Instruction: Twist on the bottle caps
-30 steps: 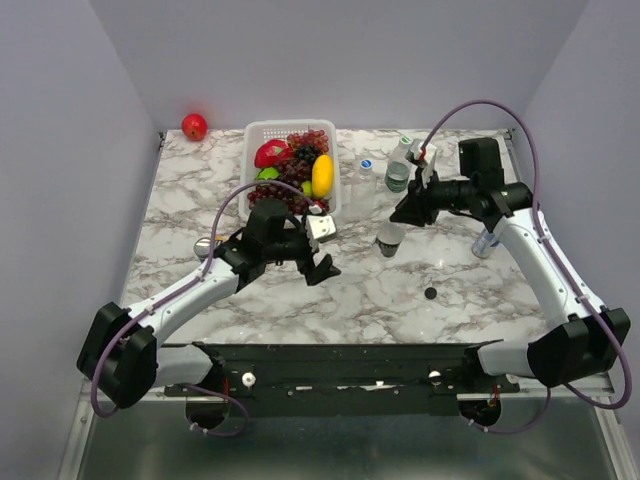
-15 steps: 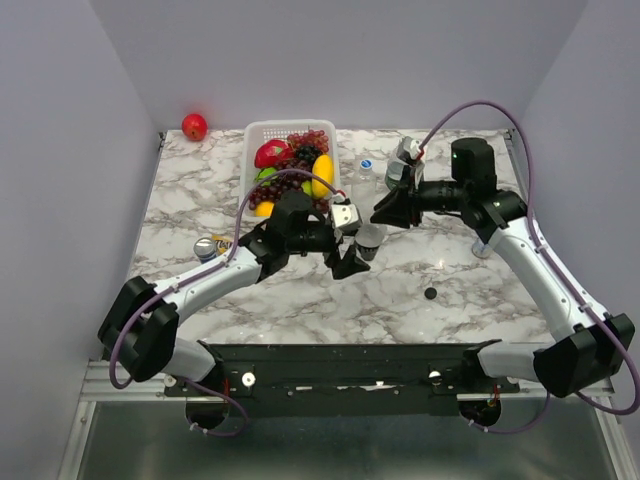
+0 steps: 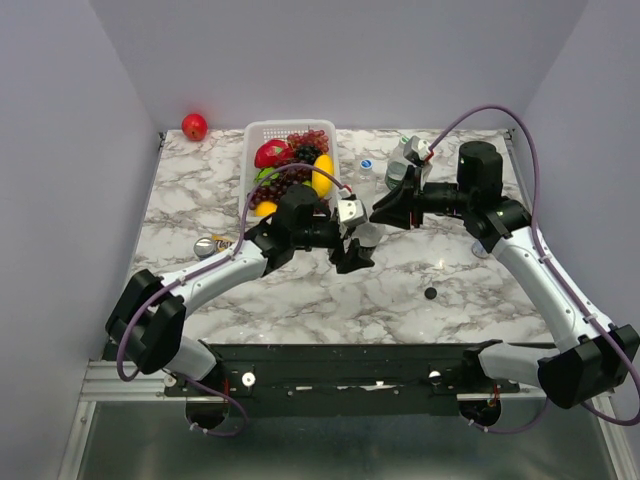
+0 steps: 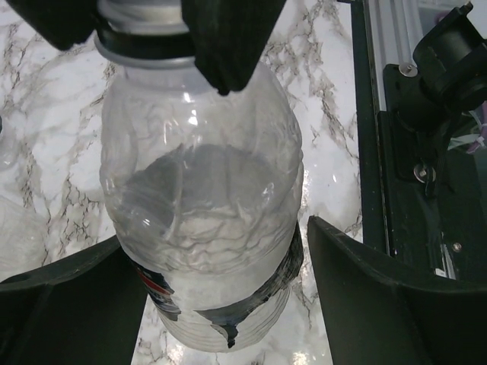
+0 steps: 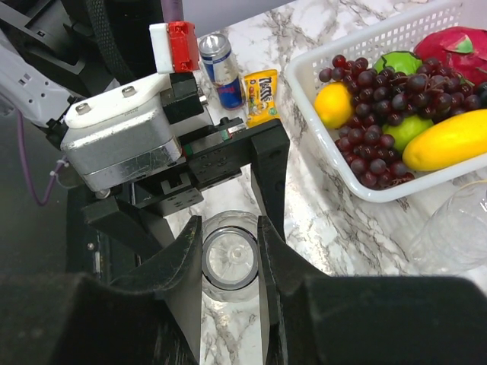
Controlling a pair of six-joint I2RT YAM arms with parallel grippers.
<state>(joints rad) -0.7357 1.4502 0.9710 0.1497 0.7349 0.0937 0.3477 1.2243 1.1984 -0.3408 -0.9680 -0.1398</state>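
**1. Locate the work.** The uncapped bottle point(image 4: 202, 205) is held up by the right gripper over the middle of the worktop point(image 3: 200, 190), in front of the basket point(image 3: 290, 123). Its mouth is open.

**2. Check the fingers.** The right fingers point(image 5: 281, 289) are pinched on the bottle's neck, just under the mouth. The left fingers point(image 4: 61, 304) are spread on either side of the lower body. You cannot tell from these views whether they press on the wall or only flank it.

**3. Locate the caps.** The black cap point(image 3: 430, 293) lies loose on the worktop, well apart from the bottle, on the right arm's side. The blue cap point(image 3: 366, 164) sits atop a second bottle point(image 3: 362, 186) beside the basket.

**4. Handling.** Treat the black cap as light, stiff and easily flicked away. Take it from above, across its rim. Treat the bottle as thin-walled and soft, since it will probably dent under a hard squeeze. Hold it low on the body, firmly enough to resist the twist, and leave the neck free for the cap.
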